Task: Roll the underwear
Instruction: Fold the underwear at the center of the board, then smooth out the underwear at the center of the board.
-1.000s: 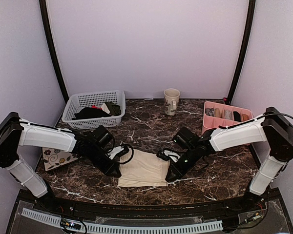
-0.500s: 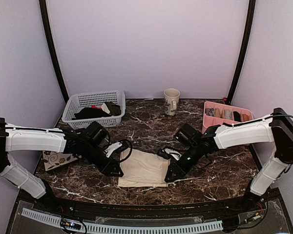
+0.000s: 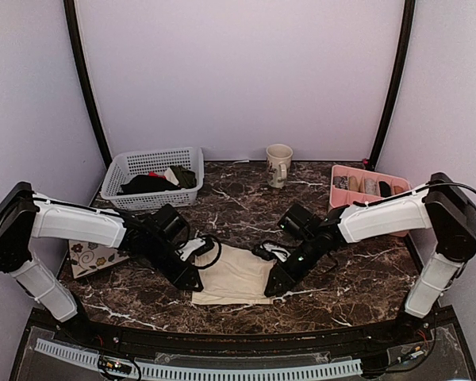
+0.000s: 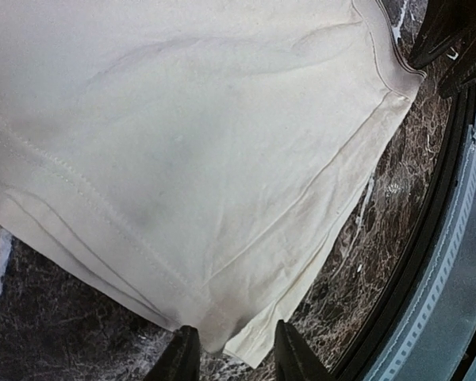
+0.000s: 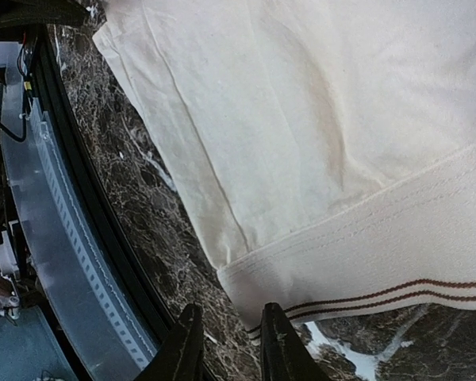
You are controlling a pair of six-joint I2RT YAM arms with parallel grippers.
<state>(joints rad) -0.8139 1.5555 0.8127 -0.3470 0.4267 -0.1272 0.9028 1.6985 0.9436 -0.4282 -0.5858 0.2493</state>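
A moment ago both my pincers were clenched. Now the left pincer (image 3: 192, 282) and the right pincer (image 3: 271, 287) have their fingers parted and clamp nothing. I judge that I am setting up a fresh grip before rolling, which has not yet begun. The underwear (image 3: 234, 274) lies flat on the table (image 3: 357, 278), toward 6 o'clock. My left pincer straddles its 8 o'clock corner and my right its 4 o'clock corner, with cloth in each gap.
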